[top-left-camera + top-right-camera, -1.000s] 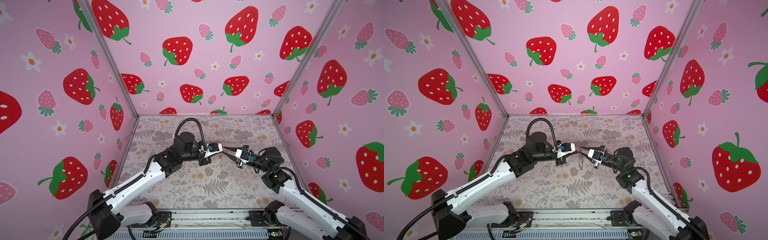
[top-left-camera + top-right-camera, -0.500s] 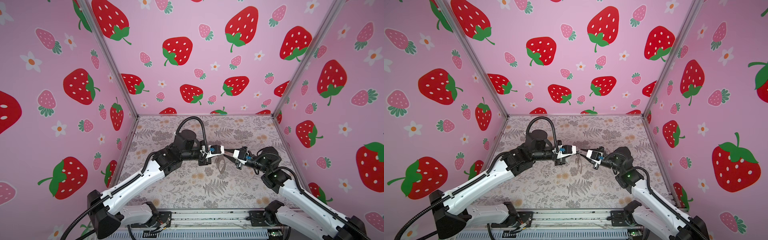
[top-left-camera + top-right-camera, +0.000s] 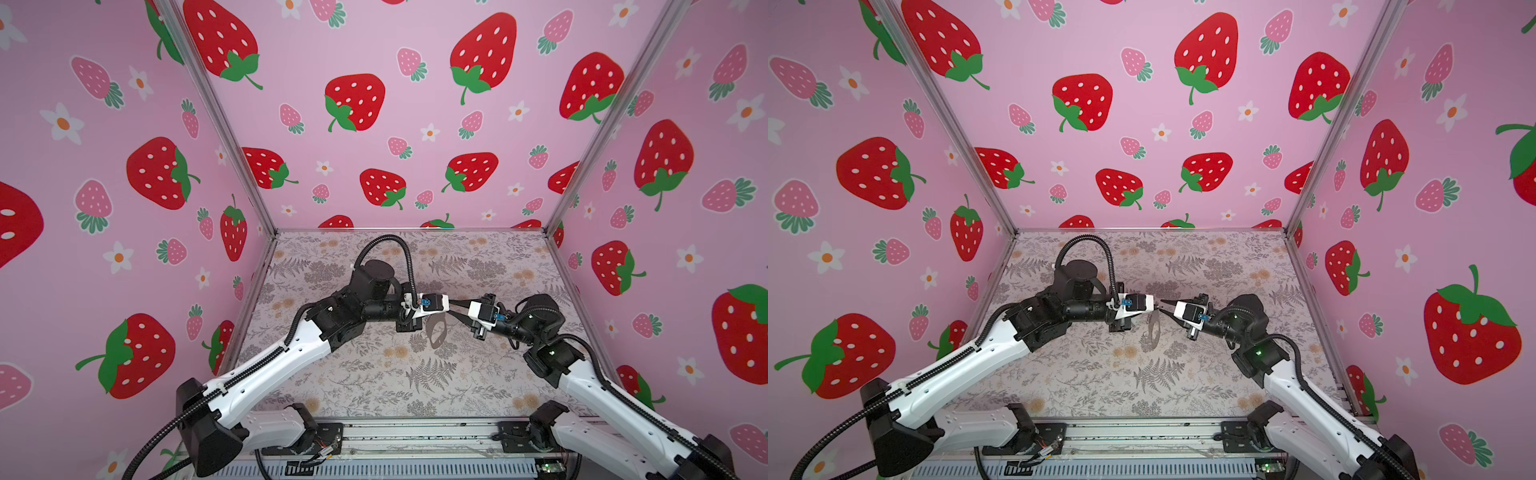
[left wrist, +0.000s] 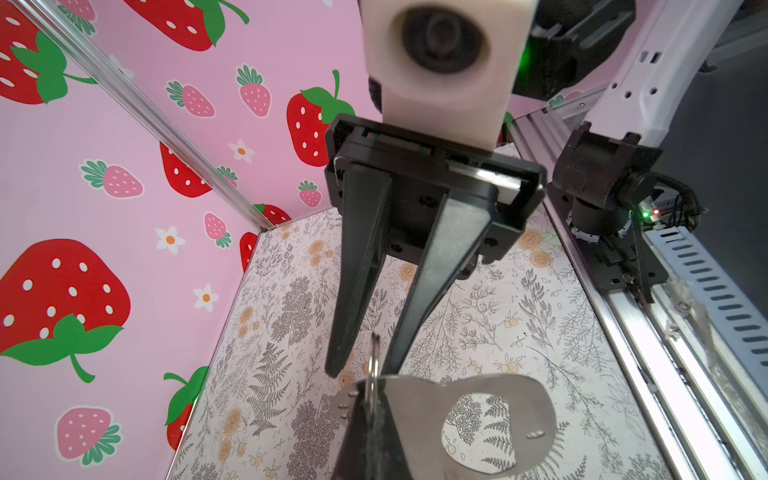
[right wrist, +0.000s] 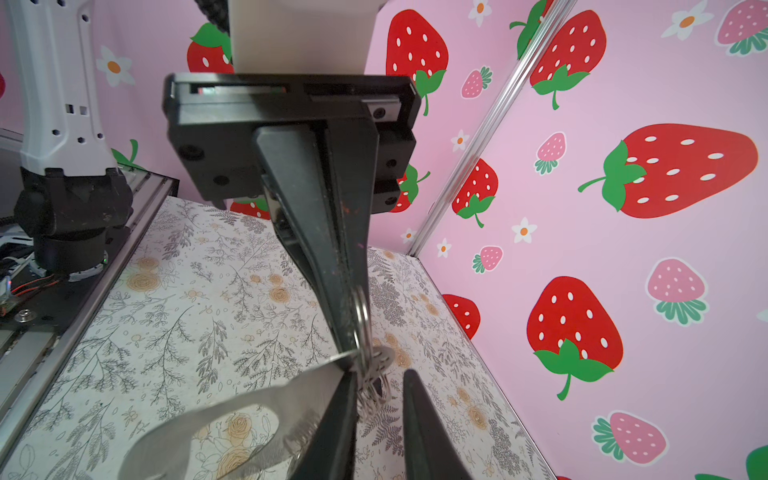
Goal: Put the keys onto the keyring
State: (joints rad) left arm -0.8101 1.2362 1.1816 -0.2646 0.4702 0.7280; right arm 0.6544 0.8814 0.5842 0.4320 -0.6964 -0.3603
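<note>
Mid-frame, the left gripper [image 3: 438, 307] clamps the keyring [image 3: 436, 332]. The right gripper [image 4: 363, 368], jaws slightly apart, flanks its ring [image 4: 374, 359]. I see 0 keys attached.

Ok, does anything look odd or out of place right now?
Nothing spilled or damaged. The keyring dangles in mid-air, pinched by the left gripper, and I can't spot any keys on the table.

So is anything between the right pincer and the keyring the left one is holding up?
Nothing visible stands in the way. The left pincer is shut on the keyring, held in the air. A small ring at its edge stands between the open fingers of the right pincer.
</note>
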